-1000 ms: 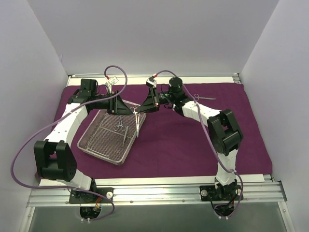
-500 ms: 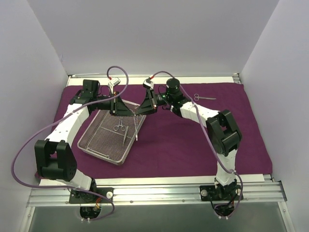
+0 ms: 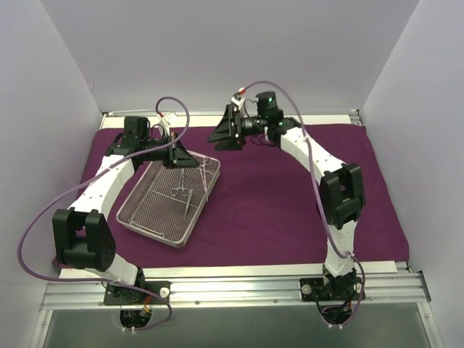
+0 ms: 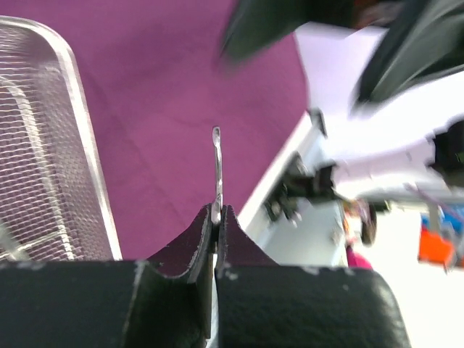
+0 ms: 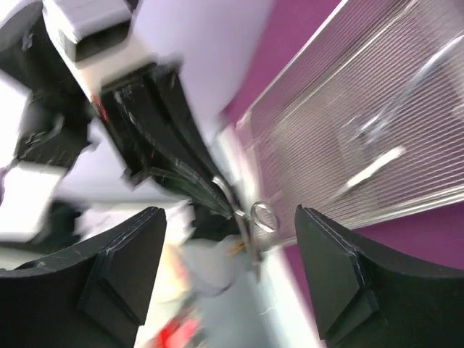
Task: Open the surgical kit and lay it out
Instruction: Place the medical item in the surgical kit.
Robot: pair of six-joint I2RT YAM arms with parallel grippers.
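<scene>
The left claw (image 4: 216,217) is pinched tight on a thin metal tool (image 4: 216,156). In its own wrist view the tool shows edge-on, a narrow strip standing up out of the closed pads, and a grip on the flat sides like this should stop so slim a piece from twisting or slipping. The right wrist view shows one ring handle sticking out of that grip, so the tool looks to be held partway along, not by its rings. Just beside the claw is the rounded corner of the wire tray (image 4: 87,145), and seen from above the claw sits over the tray's far right corner, probably so the tool can clear the rim on its way out to the purple cloth (image 4: 167,94), which lies flat under everything. A second tool (image 3: 181,193) rests on the mesh near the middle of the tray, not yet laid out. Further out, the right claw (image 3: 226,132) hangs raised near the back edge of the cloth, its fingers spread wide with nothing between them, apparently keeping clear of the tray.
</scene>
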